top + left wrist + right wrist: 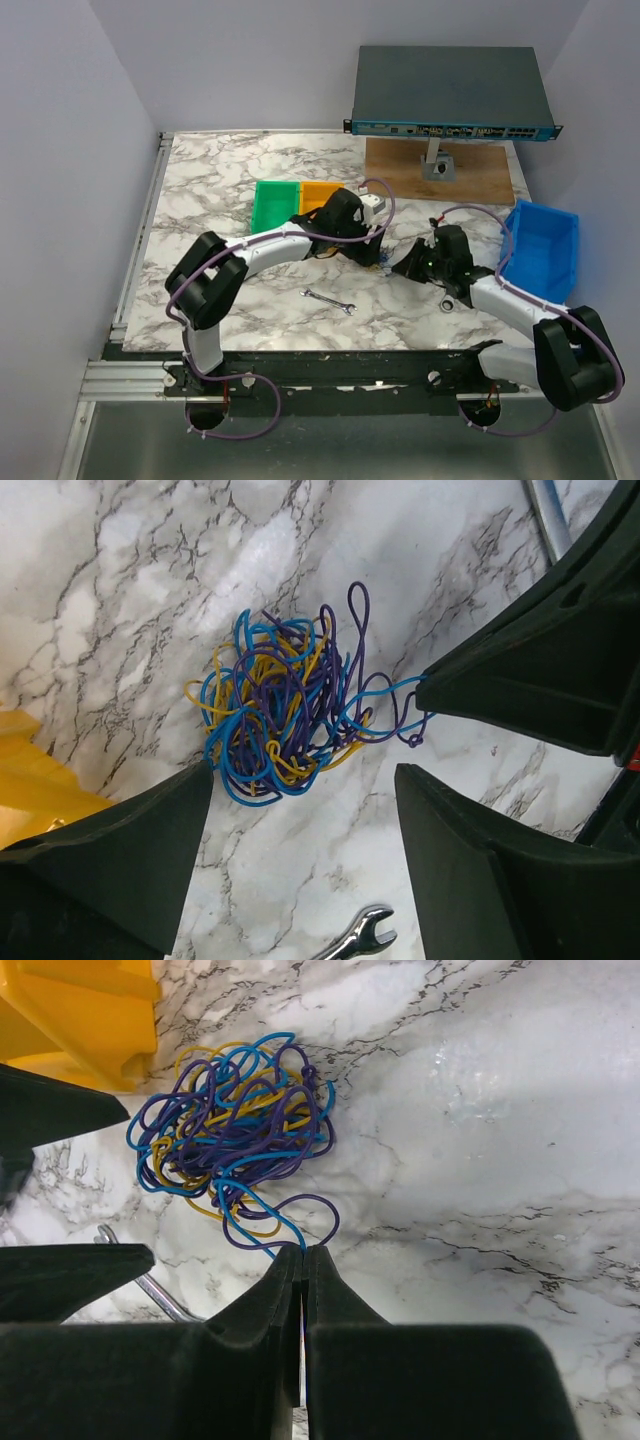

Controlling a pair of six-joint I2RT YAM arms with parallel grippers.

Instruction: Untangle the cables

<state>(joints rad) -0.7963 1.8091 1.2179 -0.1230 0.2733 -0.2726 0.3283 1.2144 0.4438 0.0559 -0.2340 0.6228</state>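
Pinching a stray loop of the thin blue, purple, yellow cables [235, 1110] tangled on the marble table [500, 1110], right gripper [303, 1252] is closed; left gripper [302, 775] gapes alongside. We expect limp, light strands: grab outer loops.

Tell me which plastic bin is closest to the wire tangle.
The orange plastic bin, right of the green plastic bin: its corner sits beside the tangle of blue, purple and yellow wires. The blue plastic bin stands far right.
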